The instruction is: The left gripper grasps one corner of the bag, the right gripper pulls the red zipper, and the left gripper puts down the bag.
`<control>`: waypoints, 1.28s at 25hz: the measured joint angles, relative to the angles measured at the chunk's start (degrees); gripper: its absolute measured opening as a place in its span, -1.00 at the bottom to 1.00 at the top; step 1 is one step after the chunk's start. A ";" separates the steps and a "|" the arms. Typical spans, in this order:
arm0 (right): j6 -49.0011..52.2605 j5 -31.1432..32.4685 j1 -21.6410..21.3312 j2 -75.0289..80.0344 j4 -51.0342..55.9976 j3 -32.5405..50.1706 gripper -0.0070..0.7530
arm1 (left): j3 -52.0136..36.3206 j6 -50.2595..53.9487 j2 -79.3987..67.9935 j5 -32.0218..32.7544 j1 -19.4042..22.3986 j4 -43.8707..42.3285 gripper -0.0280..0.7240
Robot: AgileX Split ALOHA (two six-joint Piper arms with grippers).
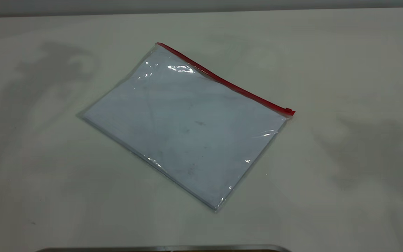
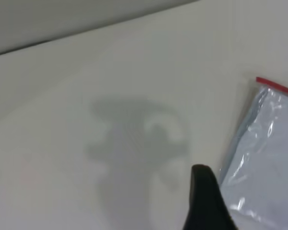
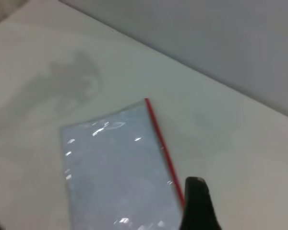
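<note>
A thin grey metal edge (image 1: 163, 248) shows at the very near side of the pale, off-white surface (image 1: 345, 196). Past it, the flat, clear plastic bag (image 1: 184, 129) with pale bluish-white inside lies flat on the surface, turned at a slant. Nothing is touching it. The thin red zipper strip (image 1: 222, 80) runs along the bag's far edge. Its tiny red slider tab (image 1: 288, 111) sits at the right end. The far left corner of the bag (image 1: 158, 44), where the red strip ends, rests on the surface too.

The left hand (image 2: 206, 201) is black and hangs high above the surface. The right hand (image 3: 198, 203) is black and hangs high above the surface too. Only one dark finger of each hand shows, but both hands are open, with their fingers apart.
</note>
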State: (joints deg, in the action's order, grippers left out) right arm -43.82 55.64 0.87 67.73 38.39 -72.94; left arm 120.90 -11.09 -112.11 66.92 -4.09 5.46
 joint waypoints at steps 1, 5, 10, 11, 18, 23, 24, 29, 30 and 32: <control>1.24 2.44 0.00 -2.29 -0.64 0.00 0.47 | -2.92 0.05 2.81 0.00 0.00 -0.58 0.45; 5.46 9.48 -0.08 -10.46 -2.11 0.00 0.47 | -14.22 0.07 15.82 0.00 0.00 -1.88 0.45; 6.71 13.00 -0.19 -21.40 -2.18 3.14 0.47 | -28.32 1.96 32.51 0.00 0.00 -1.88 0.45; 6.71 13.24 -0.19 -24.10 -2.18 4.59 0.47 | -30.97 2.56 35.79 0.00 0.00 -1.88 0.45; 9.52 13.87 -0.19 -41.39 -2.66 17.39 0.47 | -48.35 3.94 55.34 0.00 0.00 -1.65 0.45; 12.24 14.50 -0.19 -52.26 -7.21 26.68 0.47 | -59.78 2.21 66.37 0.00 0.00 -1.06 0.45; 12.95 14.56 -0.19 -54.62 -8.33 27.95 0.47 | -61.85 2.00 68.73 0.00 0.00 -1.06 0.45; 17.97 14.56 -0.19 -63.39 -14.69 34.61 0.47 | -71.35 1.73 80.05 0.00 0.00 -0.87 0.45; 18.78 14.40 -0.19 -64.57 -16.21 35.88 0.47 | -73.05 1.65 81.93 0.00 0.00 -0.76 0.45; 19.85 14.05 -0.19 -65.95 -18.53 38.15 0.47 | -77.03 1.59 86.40 0.00 0.00 -0.64 0.45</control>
State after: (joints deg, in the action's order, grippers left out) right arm -23.98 69.69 0.67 1.79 19.86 -34.79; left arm 43.87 -9.51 -25.71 66.92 -4.09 4.82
